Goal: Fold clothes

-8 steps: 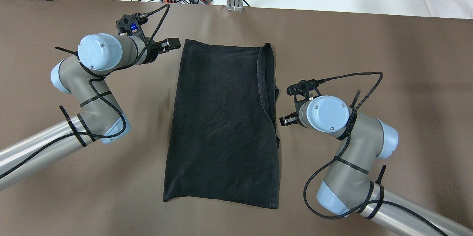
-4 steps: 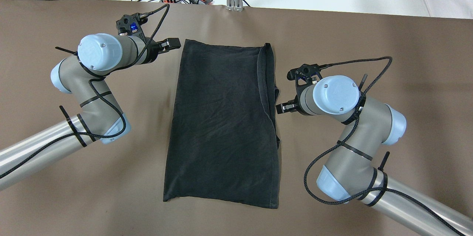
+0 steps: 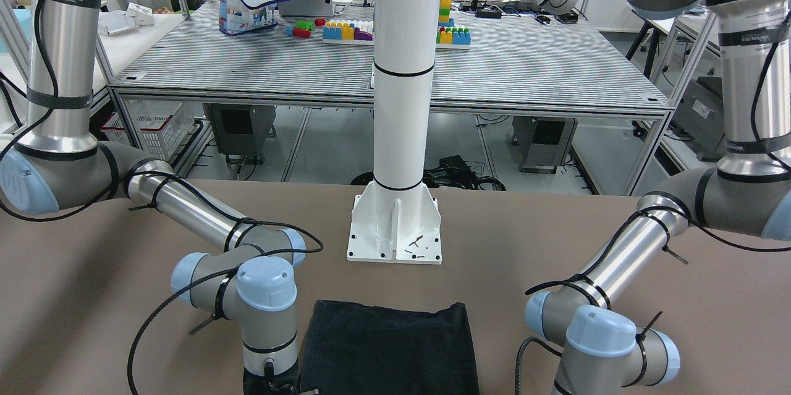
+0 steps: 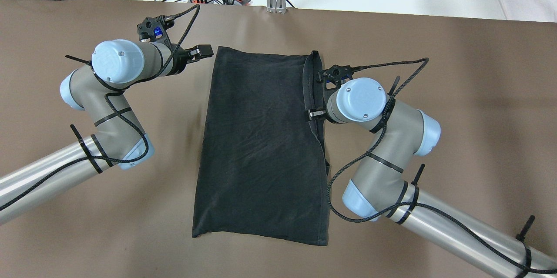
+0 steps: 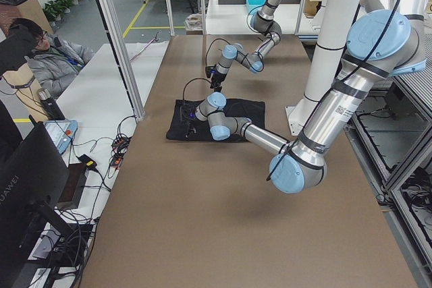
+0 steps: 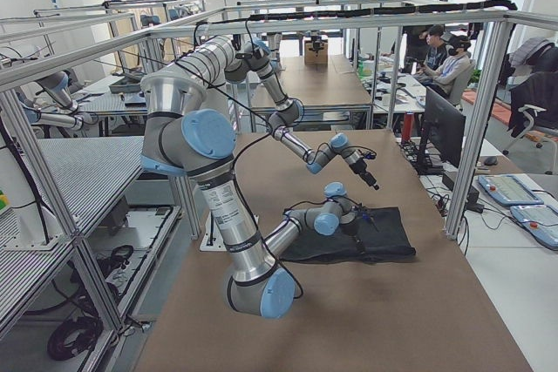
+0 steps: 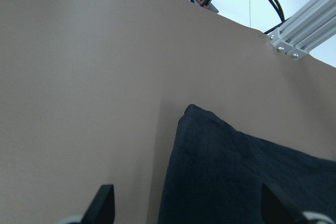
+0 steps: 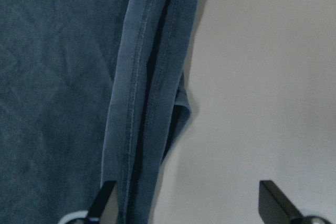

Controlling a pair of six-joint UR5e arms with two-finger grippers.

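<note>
The right gripper (image 4: 317, 113) has moved forward and inward. It is now over the doubled hem at the right edge of the black cloth (image 4: 261, 147), with its fingers apart. The left gripper (image 4: 203, 51) has not moved and is also spread, just beside the cloth's far left corner. The cloth lies flat in the middle of the table (image 4: 435, 51), near the white pillar (image 3: 401, 104). The right wrist hides part of the hem.

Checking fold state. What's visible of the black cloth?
The black cloth, soft matte fabric, roughly rectangular, lies flat and lightly wrinkled on the brown table. Along its right edge stitched hems lie layered. The open right hand straddles that edge; contact unclear. The open left hand is near its far left corner.
</note>
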